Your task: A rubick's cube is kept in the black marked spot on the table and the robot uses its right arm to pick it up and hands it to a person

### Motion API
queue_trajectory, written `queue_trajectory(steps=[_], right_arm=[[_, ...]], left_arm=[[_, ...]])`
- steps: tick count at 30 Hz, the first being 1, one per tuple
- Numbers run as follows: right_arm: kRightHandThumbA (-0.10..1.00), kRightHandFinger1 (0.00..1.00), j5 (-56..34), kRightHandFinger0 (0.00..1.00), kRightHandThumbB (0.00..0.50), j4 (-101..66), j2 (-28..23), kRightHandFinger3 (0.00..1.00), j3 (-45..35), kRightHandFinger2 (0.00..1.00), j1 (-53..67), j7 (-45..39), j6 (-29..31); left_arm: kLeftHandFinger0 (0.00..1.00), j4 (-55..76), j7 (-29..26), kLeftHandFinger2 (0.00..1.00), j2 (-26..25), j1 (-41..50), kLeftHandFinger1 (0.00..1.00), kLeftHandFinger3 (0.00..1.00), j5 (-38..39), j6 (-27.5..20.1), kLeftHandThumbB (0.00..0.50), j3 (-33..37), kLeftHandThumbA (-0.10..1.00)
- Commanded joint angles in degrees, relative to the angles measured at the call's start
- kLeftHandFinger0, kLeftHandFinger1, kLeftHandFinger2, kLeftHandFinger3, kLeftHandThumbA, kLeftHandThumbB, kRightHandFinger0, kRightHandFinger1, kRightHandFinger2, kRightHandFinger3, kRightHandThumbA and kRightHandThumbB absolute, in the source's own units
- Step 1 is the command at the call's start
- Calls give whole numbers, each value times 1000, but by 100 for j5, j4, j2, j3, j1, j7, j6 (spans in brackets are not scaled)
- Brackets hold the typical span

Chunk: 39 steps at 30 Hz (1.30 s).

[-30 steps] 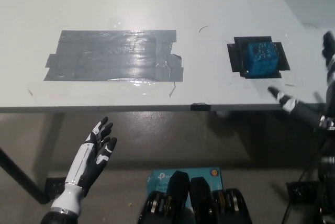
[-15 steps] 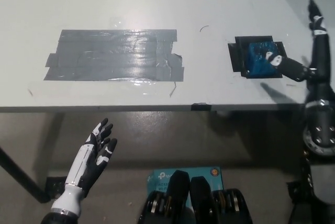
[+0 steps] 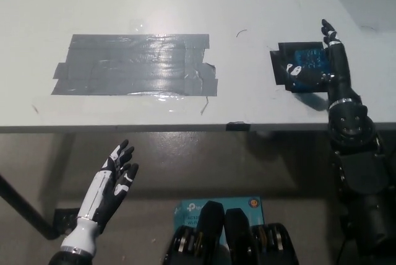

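The black right hand (image 3: pixel 318 67) lies over the Rubik's cube (image 3: pixel 307 60), open around it: the four fingers together point along the cube's right side and past it toward the back of the table, the thumb curls at its near left corner. Whether any finger presses on the cube cannot be told, so the grasp reads as not yet made. The cube, blue on its visible top, sits on the black marked spot (image 3: pixel 281 67) near the table's right edge, a little back from the front edge, partly hidden by the hand.

The main risk, as I judge it, is an uneven closure: if the thumb meets the cube first, it can push the cube sideways off the mark or twist it, leaving a corner pinch that slips on the lift. The smooth faces add to that. The right edge is close, so a hard shove could send the cube toward it.

The table (image 3: pixel 260 5) also carries a large patch of grey tape (image 3: pixel 136 65) toward its left. The white left hand (image 3: pixel 114 178) rests open below the front edge, holding nothing.
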<state>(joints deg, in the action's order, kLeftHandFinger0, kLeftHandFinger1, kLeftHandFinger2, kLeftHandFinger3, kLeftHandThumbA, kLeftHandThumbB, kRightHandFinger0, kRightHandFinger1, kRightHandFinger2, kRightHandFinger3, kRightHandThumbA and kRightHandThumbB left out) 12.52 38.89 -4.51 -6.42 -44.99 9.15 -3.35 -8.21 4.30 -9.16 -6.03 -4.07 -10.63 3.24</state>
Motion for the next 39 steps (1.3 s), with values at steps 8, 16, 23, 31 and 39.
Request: queue_trajectory(steps=[8, 16, 23, 31, 39], right_arm=[[845, 1000, -185, 1000, 447, 1235, -39, 1000, 50, 1000, -639, 437, 561], [836, 1000, -202, 1000, 420, 1654, -121, 1000, 58, 1000, -744, 643, 856], [850, 1000, -222, 1000, 436, 1844, -91, 1000, 130, 1000, -734, 637, 951], [792, 1000, -401, 1000, 412, 2030, -35, 1000, 83, 1000, -721, 422, 970], [-95, 309, 75, 209, 285, 2309, -188, 375, 566, 398, -827, 481, 47]], left_arm=[[1000, 170, 99, 1000, -43, -103, 1000, 1000, 7, -165, 222, -1, 809], [1000, 158, 113, 1000, -48, -150, 1000, 1000, 12, -173, 219, -7, 816], [1000, 149, 109, 1000, -40, -156, 1000, 1000, 30, -154, 225, -23, 810], [1000, 163, 94, 1000, -51, -195, 1000, 1000, -36, -148, 224, -9, 821], [1000, 133, 100, 1000, -58, -226, 1000, 1000, -13, -179, 227, -22, 817]])
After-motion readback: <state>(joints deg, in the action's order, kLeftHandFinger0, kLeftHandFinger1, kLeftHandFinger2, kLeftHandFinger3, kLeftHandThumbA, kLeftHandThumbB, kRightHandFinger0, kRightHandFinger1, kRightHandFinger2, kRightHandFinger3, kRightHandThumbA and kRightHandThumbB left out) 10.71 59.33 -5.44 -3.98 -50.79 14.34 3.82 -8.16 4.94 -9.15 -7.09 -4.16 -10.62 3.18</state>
